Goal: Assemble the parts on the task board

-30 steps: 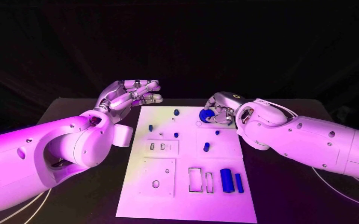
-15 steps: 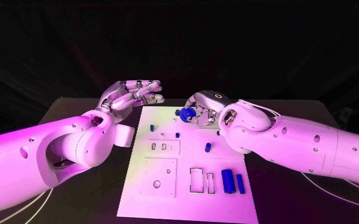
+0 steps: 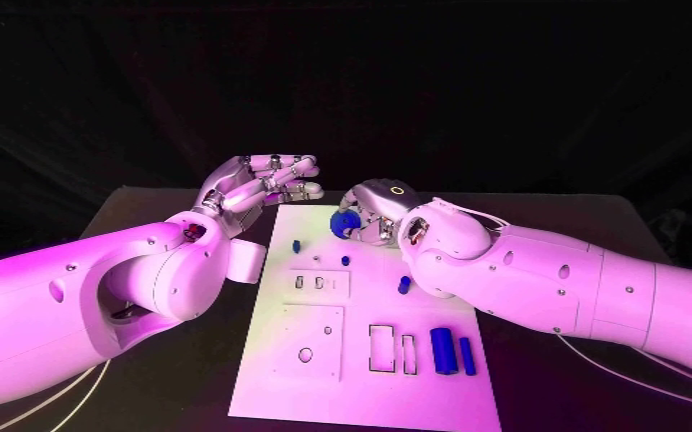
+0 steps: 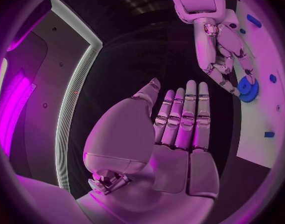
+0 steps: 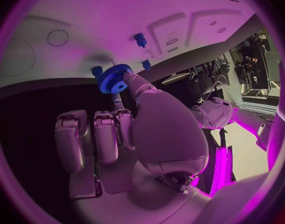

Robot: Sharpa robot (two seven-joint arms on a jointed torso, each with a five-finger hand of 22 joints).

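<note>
Blue toothed gear wheel [image 3: 345, 222], small and plastic-looking with a round hole at its hub, is pinched at the fingertips of the right hand [image 3: 378, 214] and hangs above the far end of the white rectangular task board [image 3: 433, 392], just beside a short blue peg [image 5: 140, 39] standing there; whether it touches the board I cannot tell. The left hand [image 3: 257, 184] hovers off the board's far left corner, palm facing inward, fingers straight, side by side and holding nothing. Judging by how things lie, assembly is at an early stage: the gear is not yet seated, two blue cylindrical bars [image 3: 451, 350] lie loose at the near right end next to empty rectangular slots [image 3: 389, 347], another small blue piece [image 3: 404, 284] rests mid-board, and the round recess [image 3: 304, 355] near the left edge stands open. Several small blue pegs already stand upright at the far end. No brand, label or legible writing shows on the board or the parts.
</note>
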